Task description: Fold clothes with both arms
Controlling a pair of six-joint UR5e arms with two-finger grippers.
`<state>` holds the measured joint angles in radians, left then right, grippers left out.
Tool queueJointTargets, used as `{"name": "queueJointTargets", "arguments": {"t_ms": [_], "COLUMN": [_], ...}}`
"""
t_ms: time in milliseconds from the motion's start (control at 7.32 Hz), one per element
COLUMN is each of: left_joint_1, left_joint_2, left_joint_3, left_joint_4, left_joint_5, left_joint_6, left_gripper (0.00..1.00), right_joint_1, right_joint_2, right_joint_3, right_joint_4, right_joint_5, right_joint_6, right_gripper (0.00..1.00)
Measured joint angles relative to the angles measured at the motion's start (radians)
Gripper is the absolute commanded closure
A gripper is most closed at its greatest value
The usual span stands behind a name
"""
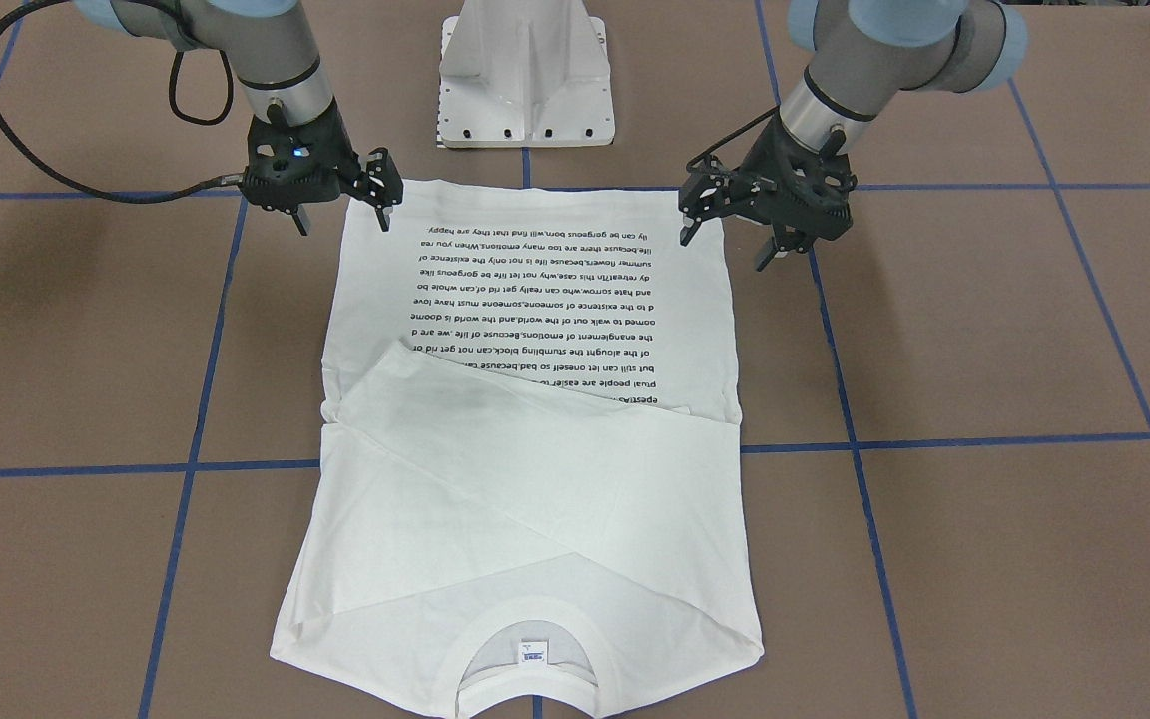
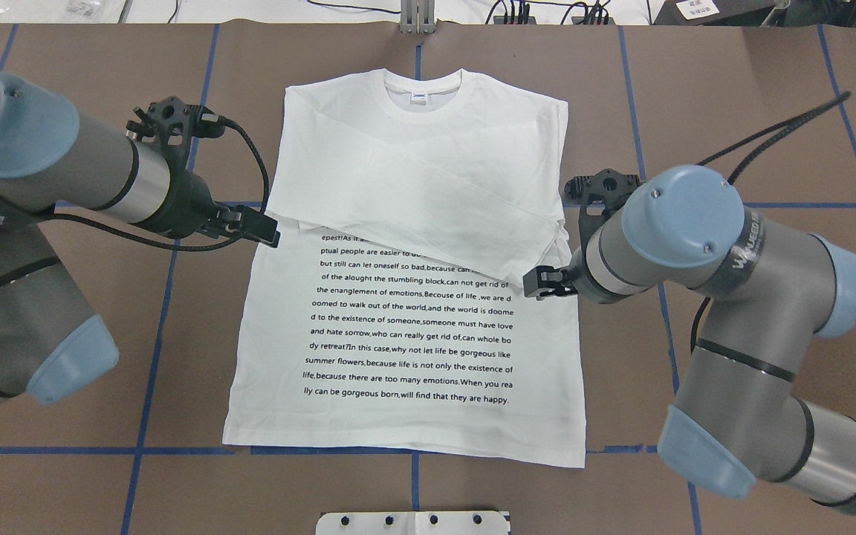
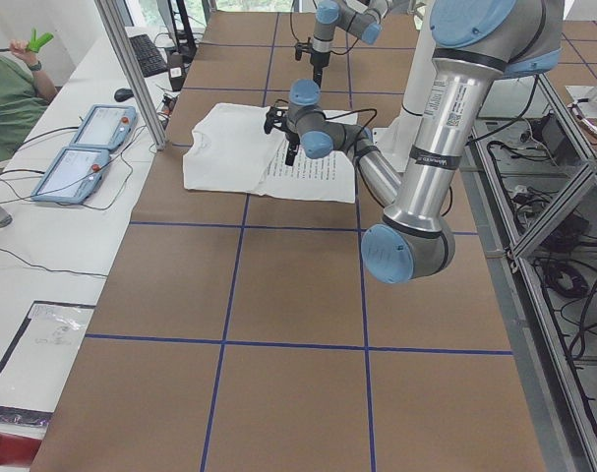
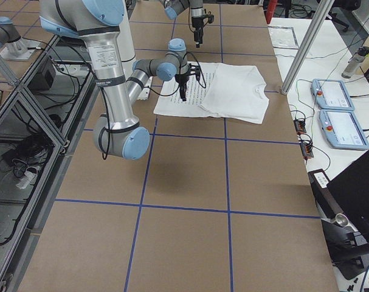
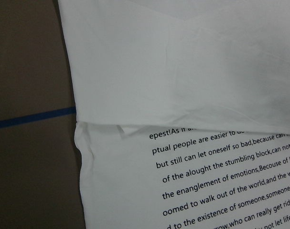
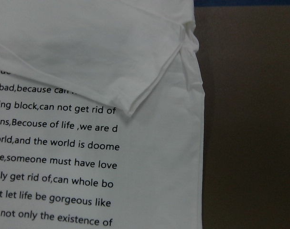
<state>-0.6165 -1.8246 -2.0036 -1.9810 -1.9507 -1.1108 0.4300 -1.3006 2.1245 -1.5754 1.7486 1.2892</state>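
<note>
The shirt (image 1: 535, 479) lies flat and front up on the tabletop (image 1: 984, 350). Both sleeves (image 1: 495, 429) are already crossed over the chest. The long body, with its black text (image 1: 545, 300) exposed, looks yet to be folded. It is thin, soft white knit, lightly creased. The left claw (image 1: 725, 250) and right claw (image 1: 343, 222) hover spread and empty over its side edges. The tabletop is matte brown, gridded with blue tape (image 1: 984, 439).

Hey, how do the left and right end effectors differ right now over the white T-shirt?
The left end effector is at the T-shirt's left edge, where the folded-over sleeve starts; the right end effector is at its right edge, over that sleeve's cuff corner. The right one sits nearer the hem than the left one. Both are open and hold nothing.
</note>
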Motion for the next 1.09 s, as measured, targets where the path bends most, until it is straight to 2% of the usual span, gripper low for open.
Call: {"name": "queueJointTargets", "arguments": {"t_ms": [273,546,956,1093], "left_joint_1": [0.160,0.260,0.334,0.349], "left_joint_2": [0.090,0.144,0.187,0.190], "left_joint_3": [-0.027,-0.026,-0.013,-0.002], "left_joint_4": [-0.096,-0.113,-0.113,-0.113], "left_joint_5": [0.163,0.232,0.247,0.248], "left_joint_6": [-0.146,-0.197,-0.222,-0.223], "left_gripper": [0.00,0.00,0.02,0.10], "right_joint_1": [-0.114,-0.178,-0.194,-0.195], "right_joint_2": [-0.143,-0.262,-0.287,-0.287], "right_joint_3": [0.027,0.029,0.029,0.029], "right_joint_4": [0.178,0.329,0.361,0.362], "right_joint_5": [-0.100,-0.163,-0.179,-0.179], "right_joint_6": [0.100,0.147,0.158,0.159], "right_gripper": [0.00,0.00,0.00,0.00]}}
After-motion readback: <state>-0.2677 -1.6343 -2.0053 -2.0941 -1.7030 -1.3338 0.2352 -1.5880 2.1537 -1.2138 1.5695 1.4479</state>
